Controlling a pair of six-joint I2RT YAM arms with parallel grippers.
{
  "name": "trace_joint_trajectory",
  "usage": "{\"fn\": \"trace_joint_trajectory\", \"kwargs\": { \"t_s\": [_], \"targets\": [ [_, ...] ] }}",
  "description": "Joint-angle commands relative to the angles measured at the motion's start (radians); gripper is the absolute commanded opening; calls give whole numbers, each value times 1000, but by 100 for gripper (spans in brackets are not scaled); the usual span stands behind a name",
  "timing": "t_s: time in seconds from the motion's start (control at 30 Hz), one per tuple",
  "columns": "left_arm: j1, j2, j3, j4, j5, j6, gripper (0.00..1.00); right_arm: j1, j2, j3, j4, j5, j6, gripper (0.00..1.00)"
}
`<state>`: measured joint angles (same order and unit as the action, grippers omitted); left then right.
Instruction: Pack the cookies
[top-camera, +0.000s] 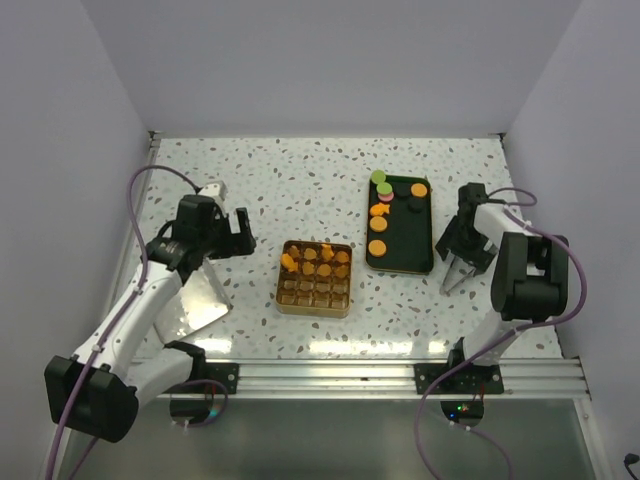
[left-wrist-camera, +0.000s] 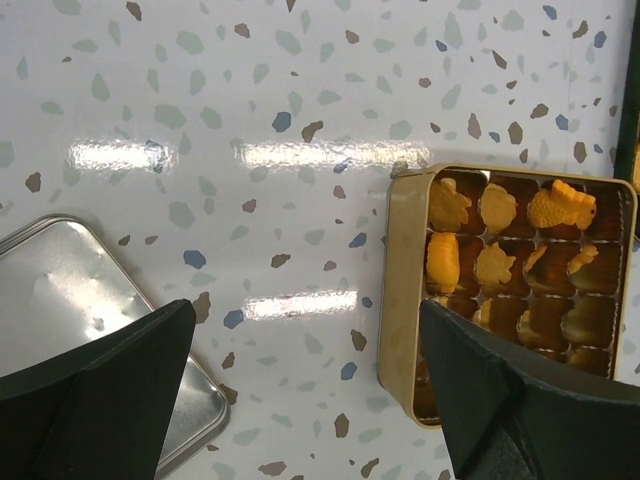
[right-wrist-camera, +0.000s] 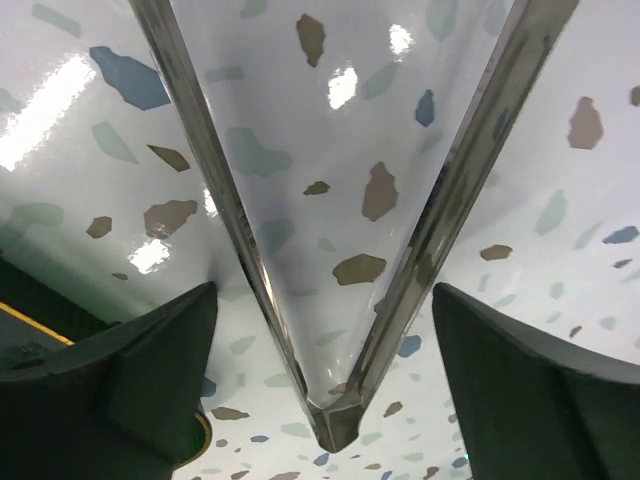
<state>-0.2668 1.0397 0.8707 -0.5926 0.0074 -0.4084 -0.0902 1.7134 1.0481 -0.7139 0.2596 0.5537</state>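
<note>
Orange-tan cookies (top-camera: 312, 260) fill the far rows of a gold tin (top-camera: 284, 298) at the table's middle; they also show in the left wrist view (left-wrist-camera: 497, 210) inside the tin (left-wrist-camera: 400, 300). Round orange cookies (top-camera: 378, 247) lie on a dark tray (top-camera: 422, 262) with green, pink and black discs. My left gripper (top-camera: 240, 232) (left-wrist-camera: 305, 310) is open and empty, hovering left of the tin. My right gripper (top-camera: 458, 262) (right-wrist-camera: 322, 295) is open, its fingers straddling metal tongs (top-camera: 449, 282) (right-wrist-camera: 335, 425) without touching them.
The tin's silver lid (top-camera: 200, 300) (left-wrist-camera: 60, 290) lies on the table left of the tin, under my left arm. White walls enclose the table on three sides. A metal rail (top-camera: 330, 375) runs along the near edge.
</note>
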Motion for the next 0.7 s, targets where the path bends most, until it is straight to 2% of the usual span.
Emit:
{"fn": "trace_joint_trajectory", "kwargs": {
  "t_s": [0.0, 0.03, 0.33, 0.53, 0.67],
  "targets": [
    [17, 29, -18, 2, -40, -6, 100, 1, -53, 67, -79, 116, 14, 94],
    [20, 51, -19, -1, -50, -9, 100, 1, -70, 78, -90, 113, 20, 98],
    [40, 207, -1, -70, -198, -79, 100, 32, -277, 196, -162, -92, 55, 99],
    [66, 298, -50, -41, -221, -162, 99, 138, -449, 170, -191, -209, 74, 98],
    [70, 335, -88, -19, -227, -202, 94, 162, -512, 155, -217, -256, 103, 98]
  ]
}}
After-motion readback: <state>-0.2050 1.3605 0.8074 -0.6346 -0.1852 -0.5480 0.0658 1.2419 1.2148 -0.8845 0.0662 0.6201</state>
